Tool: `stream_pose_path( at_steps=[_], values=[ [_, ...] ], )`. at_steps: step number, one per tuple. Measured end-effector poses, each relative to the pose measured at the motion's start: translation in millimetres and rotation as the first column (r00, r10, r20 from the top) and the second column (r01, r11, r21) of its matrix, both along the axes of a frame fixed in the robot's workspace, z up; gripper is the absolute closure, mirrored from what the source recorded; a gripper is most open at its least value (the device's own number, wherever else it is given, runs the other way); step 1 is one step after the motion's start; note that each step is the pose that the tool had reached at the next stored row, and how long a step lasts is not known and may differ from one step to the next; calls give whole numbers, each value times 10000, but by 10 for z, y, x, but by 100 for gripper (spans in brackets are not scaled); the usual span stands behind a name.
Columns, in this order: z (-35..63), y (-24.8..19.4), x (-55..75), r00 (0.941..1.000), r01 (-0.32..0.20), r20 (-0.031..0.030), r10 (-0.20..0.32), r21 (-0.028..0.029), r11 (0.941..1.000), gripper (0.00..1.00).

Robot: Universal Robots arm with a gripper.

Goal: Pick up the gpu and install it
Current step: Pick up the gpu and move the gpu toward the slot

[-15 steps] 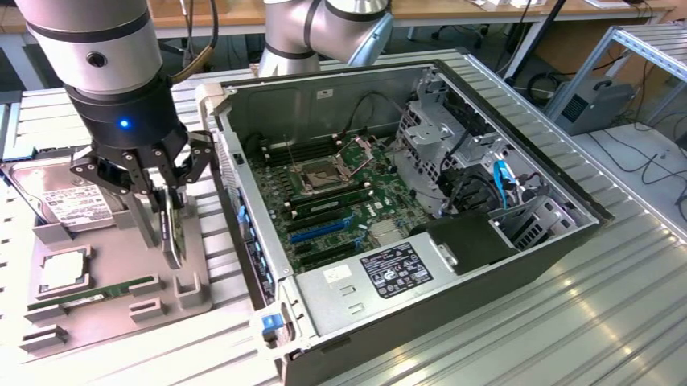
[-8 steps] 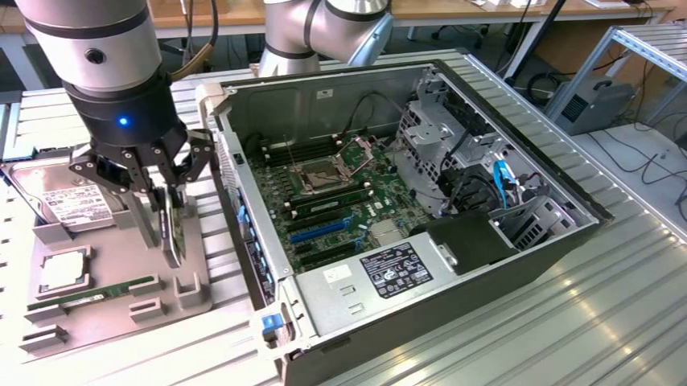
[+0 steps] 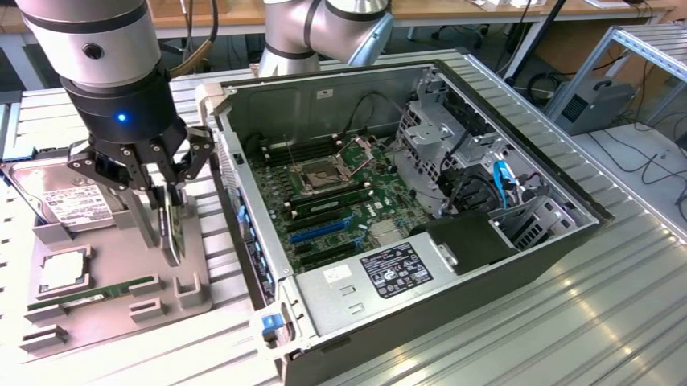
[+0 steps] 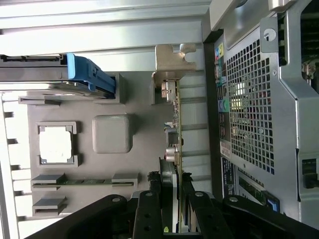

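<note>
A ribbed metal surface [image 3: 558, 322] carries an open computer case [image 3: 322, 80], with lab benches behind. Just beside the case's rear panel lies a grey tray [image 3: 108, 326], whose slots keep each part separate and reachable: hard drive [image 3: 70, 201], processor [image 3: 63, 269], memory stick [image 3: 92, 296]. The gpu [image 4: 174, 129] hangs on edge above the tray side nearest the case. The pincer [image 3: 161, 229] is clamped across its thin faces, a hold that likely suited lifting it straight up.

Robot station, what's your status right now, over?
Jaws closed on the gpu, upright in the air above the gray holder. Not yet in the computer case. Case's near wall stands between gpu and motherboard.
</note>
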State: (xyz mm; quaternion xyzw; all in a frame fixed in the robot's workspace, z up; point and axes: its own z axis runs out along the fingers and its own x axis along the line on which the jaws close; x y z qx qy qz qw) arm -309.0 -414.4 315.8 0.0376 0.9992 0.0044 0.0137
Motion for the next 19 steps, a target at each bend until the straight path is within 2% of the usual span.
stream_pose_path(
  at_steps=[19],
  values=[
    [88,0,0,10000,0,0,0,0,10000,73]
  ],
)
